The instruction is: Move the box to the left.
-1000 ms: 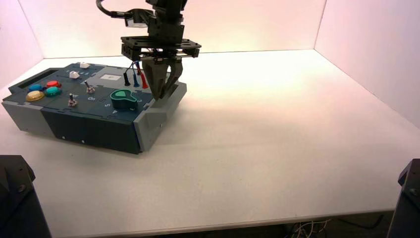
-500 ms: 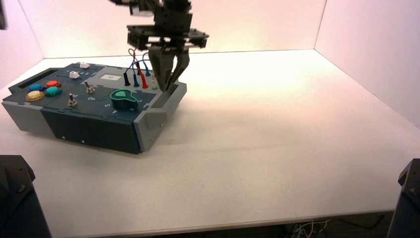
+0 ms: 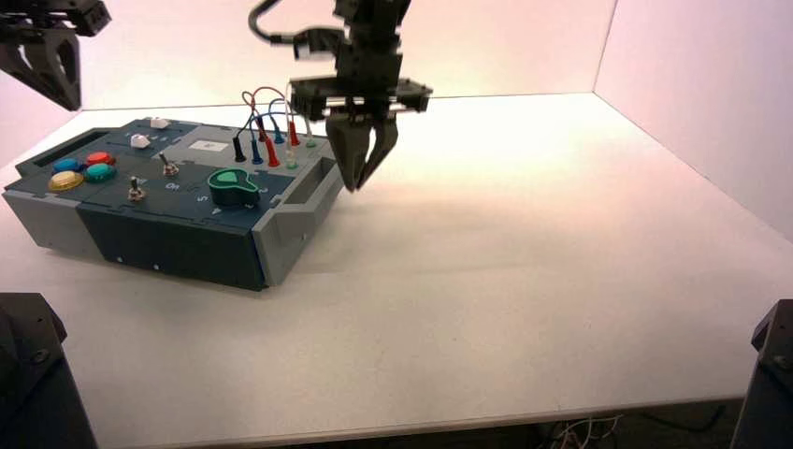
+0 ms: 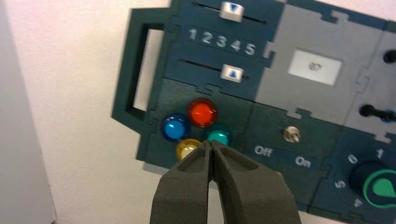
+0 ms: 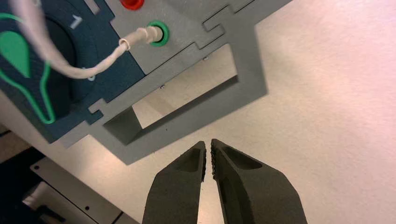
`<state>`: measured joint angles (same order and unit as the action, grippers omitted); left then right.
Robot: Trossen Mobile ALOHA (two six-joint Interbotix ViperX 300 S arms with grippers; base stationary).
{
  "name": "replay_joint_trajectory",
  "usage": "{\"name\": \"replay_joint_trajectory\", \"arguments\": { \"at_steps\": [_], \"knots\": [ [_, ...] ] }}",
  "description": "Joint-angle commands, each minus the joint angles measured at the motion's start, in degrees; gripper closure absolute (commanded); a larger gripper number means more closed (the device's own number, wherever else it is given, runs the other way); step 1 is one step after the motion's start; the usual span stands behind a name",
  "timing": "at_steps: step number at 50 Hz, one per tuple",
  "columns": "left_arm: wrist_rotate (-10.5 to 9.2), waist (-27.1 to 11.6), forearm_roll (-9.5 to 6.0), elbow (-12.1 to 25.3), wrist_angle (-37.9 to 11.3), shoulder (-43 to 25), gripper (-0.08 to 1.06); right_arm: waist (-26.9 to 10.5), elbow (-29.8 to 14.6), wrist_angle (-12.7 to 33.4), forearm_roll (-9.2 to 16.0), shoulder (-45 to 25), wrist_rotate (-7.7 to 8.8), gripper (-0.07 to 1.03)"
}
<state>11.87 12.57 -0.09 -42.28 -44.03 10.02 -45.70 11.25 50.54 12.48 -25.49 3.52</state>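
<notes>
Right gripper just off the box's right handle end, pads together, gripping nothing.

Your right gripper [image 3: 362,178] hangs fingertips-down with its pads nearly touching and empty; the box [image 3: 178,201] lies directly to its left, the grey handle cut-out [image 5: 187,105] just beside the tips, the long axis running away leftward. A push from here would go along that axis. This arm is the nearer one to that end. Your left gripper [image 4: 211,147], also pinched together and empty, hovers high above the coloured buttons [image 4: 201,113] at the box's far end.
</notes>
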Motion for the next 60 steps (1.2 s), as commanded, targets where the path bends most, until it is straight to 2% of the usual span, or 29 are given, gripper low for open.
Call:
{"name": "replay_joint_trajectory", "arguments": {
  "at_steps": [1,15,39,49,60],
  "knots": [
    [-0.09,1.85,0.18,2.11,0.53,-0.62,1.0,0.09,-2.02,-0.18,0.53,-0.35,0.35,0.89],
    [-0.18,2.02,0.0,2.29,0.26,-2.64,1.0,-1.14,-7.91,1.41,2.29,-3.96,1.32,0.89],
    [-0.18,2.02,0.0,2.02,0.44,-1.93,1.0,-4.22,-19.95,7.65,2.55,-10.46,1.76,0.89],
    [-0.18,2.02,-0.09,2.2,0.44,-1.14,1.0,-4.31,-21.36,8.17,2.46,-10.37,1.58,0.89],
    [0.0,0.0,-0.88,2.02,0.18,-0.44,1.0,-2.11,-17.84,7.21,0.97,-6.68,1.41,0.9]
  ]
}}
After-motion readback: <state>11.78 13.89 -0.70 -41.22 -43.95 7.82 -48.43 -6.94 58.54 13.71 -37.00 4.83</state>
